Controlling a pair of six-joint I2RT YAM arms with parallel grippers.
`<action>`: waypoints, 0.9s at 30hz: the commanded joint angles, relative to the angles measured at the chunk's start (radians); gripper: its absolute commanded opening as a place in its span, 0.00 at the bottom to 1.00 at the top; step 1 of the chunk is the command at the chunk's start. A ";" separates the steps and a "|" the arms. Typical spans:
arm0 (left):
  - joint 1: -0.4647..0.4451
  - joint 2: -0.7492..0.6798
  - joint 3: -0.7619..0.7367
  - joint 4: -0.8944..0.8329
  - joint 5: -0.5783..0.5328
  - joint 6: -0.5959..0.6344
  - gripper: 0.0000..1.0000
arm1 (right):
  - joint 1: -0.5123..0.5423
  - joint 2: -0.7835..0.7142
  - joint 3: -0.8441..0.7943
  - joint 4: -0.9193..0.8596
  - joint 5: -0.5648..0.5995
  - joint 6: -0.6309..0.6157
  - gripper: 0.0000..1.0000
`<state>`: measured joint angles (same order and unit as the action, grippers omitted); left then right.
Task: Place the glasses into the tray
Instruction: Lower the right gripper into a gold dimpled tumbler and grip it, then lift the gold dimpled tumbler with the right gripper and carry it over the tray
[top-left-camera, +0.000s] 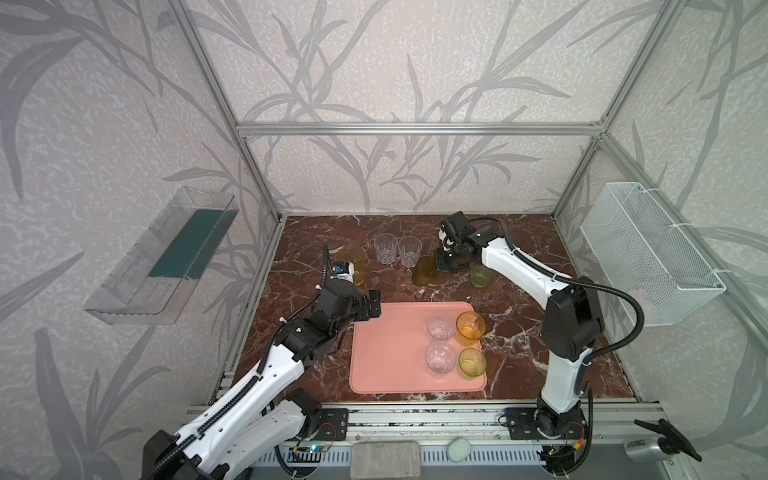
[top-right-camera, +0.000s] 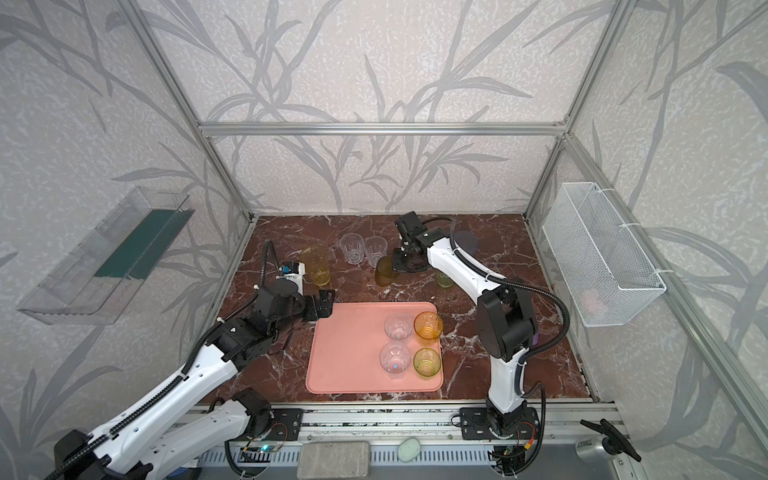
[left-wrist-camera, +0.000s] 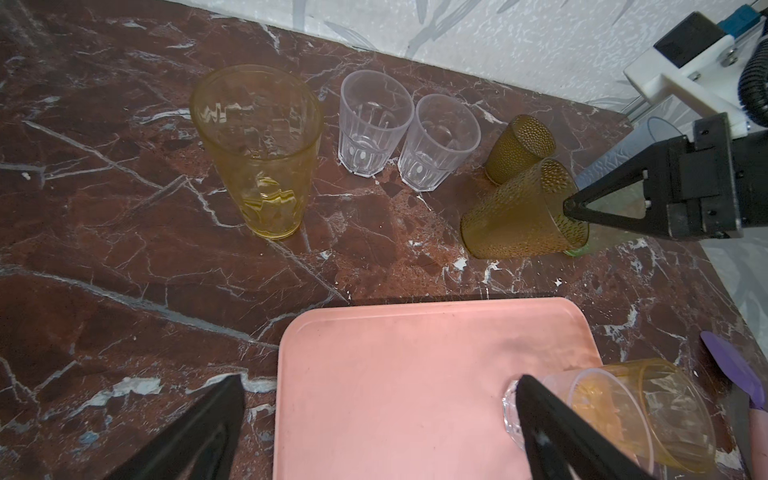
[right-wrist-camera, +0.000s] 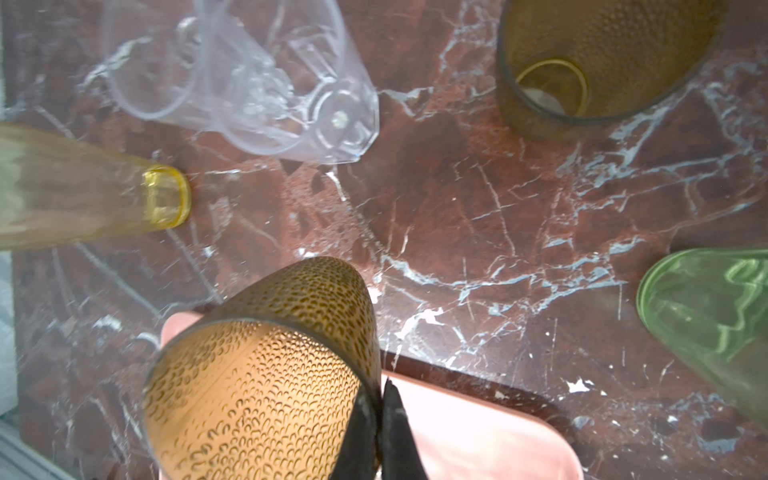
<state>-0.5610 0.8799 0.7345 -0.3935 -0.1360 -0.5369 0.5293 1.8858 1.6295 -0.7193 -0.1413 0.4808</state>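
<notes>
The pink tray (top-left-camera: 390, 357) holds two clear glasses (top-left-camera: 440, 328), an orange one (top-left-camera: 470, 327) and a yellow-green one (top-left-camera: 472, 362). My right gripper (right-wrist-camera: 380, 399) is shut on the rim of a dimpled amber glass (top-left-camera: 424, 272), which hangs tilted just beyond the tray's far edge. A second amber glass (right-wrist-camera: 602, 62) stands behind it. Also on the table are a tall yellow glass (left-wrist-camera: 262, 153), two clear glasses (left-wrist-camera: 374, 120), a green glass (top-right-camera: 444, 280) and a blue-purple glass (top-right-camera: 465, 241). Over the tray's far left corner my left gripper (left-wrist-camera: 380, 380) stands open, holding nothing.
A clear plastic bin (top-left-camera: 166, 257) hangs on the left wall and a white wire basket (top-left-camera: 648, 253) on the right wall. Aluminium frame posts edge the marble table (top-left-camera: 307, 249). My right arm (top-left-camera: 528, 270) reaches across the table's back right part.
</notes>
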 joint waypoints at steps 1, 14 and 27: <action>0.005 -0.035 -0.008 0.012 0.027 -0.033 0.99 | 0.004 -0.078 -0.036 0.049 -0.030 -0.018 0.00; 0.004 -0.027 -0.044 0.062 0.170 -0.124 0.96 | 0.070 -0.274 -0.180 0.098 0.000 -0.021 0.00; 0.007 0.016 -0.051 0.087 0.148 -0.129 0.99 | 0.177 -0.409 -0.207 0.044 0.089 -0.059 0.00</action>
<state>-0.5606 0.8948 0.6945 -0.3317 0.0250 -0.6586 0.6903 1.5192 1.4296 -0.6624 -0.0788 0.4374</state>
